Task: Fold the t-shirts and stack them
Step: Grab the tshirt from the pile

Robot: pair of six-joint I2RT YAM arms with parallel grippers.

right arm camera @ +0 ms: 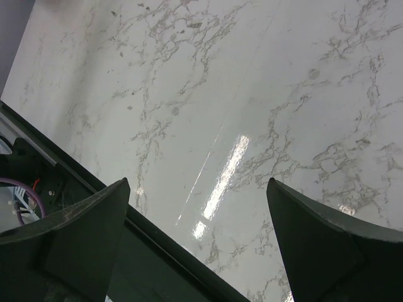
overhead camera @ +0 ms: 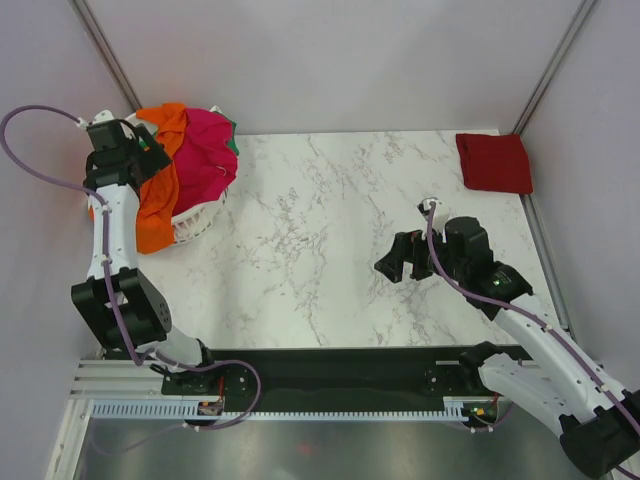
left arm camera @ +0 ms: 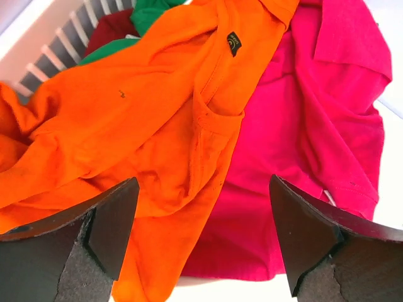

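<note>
Clearly visible at the upper left of the top view: white slatted plastic basket point(overhead camera: 200, 222), standing at the upper left corner of the white marbled counter point(overhead camera: 320, 220) and heaped with crumpled cloth. On top of the heap, bright orange short-sleeved t-shirt point(overhead camera: 158, 205), hanging over the rim of the basket on the left side and touching the magenta-pink t-shirt point(overhead camera: 205, 150) just to its right. Inside the orange collar, small black label point(left arm camera: 233, 43). Behind them, at the upper edge of the left wrist view, only a small part of green t-shirt point(left arm camera: 148, 11), near the white slats. Left gripper point(left arm camera: 204, 189) above the heap, jaws spread wide and grasping nothing, orange cloth under one finger and pink under the other. At the upper right corner of the counter, dark red t-shirt point(overhead camera: 494, 162), folded to a neat rectangle and lying flat, well apart from the basket. Right gripper point(right arm camera: 198, 207) at centre right of the top view, over bare marble, jaws released also, holding nothing.
</note>
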